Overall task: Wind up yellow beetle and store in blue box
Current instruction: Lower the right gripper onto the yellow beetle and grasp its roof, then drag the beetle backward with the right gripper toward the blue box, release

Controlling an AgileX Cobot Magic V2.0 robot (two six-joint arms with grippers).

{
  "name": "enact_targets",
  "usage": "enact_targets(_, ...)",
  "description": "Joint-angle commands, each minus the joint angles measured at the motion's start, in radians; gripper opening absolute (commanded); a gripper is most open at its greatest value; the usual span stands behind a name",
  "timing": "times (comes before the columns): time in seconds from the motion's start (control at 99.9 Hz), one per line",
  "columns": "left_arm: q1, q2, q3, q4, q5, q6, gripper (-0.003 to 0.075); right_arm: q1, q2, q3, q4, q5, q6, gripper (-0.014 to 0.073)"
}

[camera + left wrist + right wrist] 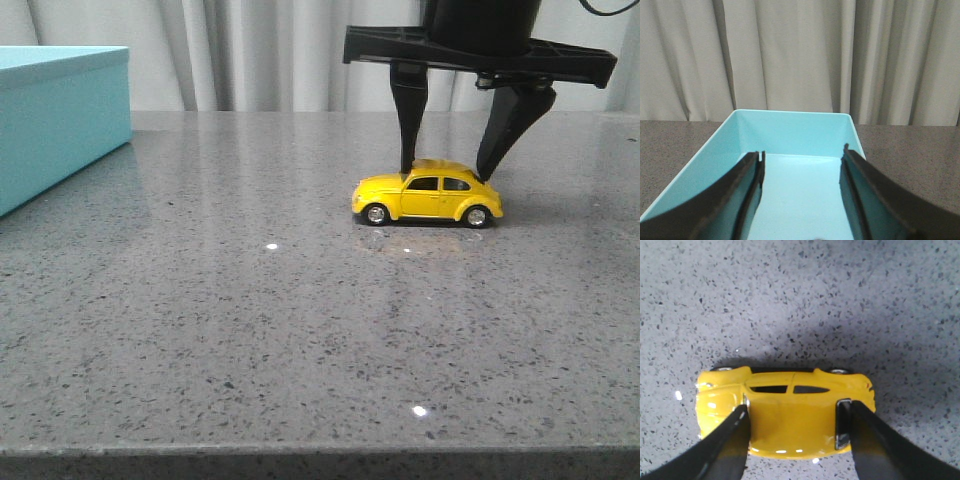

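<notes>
Right gripper [446, 168] spread, fingertips straddling yellow beetle [428, 194] roof (contact unclear), wheels on table [300, 320].

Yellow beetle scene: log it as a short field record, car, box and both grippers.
car: yellow beetle, on its wheels on the grey table
right gripper: open, fingers straddling the car's cabin front and rear
box: blue box, open top, nothing seen inside, at the table's left
left gripper: open, above the box

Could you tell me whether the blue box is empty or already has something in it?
Empty, as far as shown: the left wrist view looks into the open box and sees only bare blue floor; the beetle sits on the table.
</notes>
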Motion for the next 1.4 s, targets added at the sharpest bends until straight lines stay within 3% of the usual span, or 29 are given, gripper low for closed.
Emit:
enact_targets(0.0,-0.007,0.014,-0.037,-0.011,-0.089,-0.005,0.0346,0.001,-0.027,-0.019,-0.036,-0.007,0.001,0.0436)
enact_targets(0.27,-0.007,0.014,-0.037,-0.011,-0.089,-0.005,0.0346,-0.059,-0.052,0.055,-0.064,-0.01,0.001,0.0436)
enact_targets(0.56,-0.007,0.014,-0.037,-0.011,-0.087,-0.005,0.0346,-0.143,-0.089,0.118,-0.216,0.021,-0.022,0.0436)
enact_targets(0.861,-0.007,0.014,-0.037,-0.011,-0.077,-0.005,0.0346,-0.167,-0.107,0.115,-0.219,0.008,-0.061,0.0436)
enact_targets(1.391,-0.007,0.014,-0.037,-0.011,-0.077,-0.005,0.0346,-0.151,-0.47,0.08,-0.221,-0.098,-0.064,0.0436)
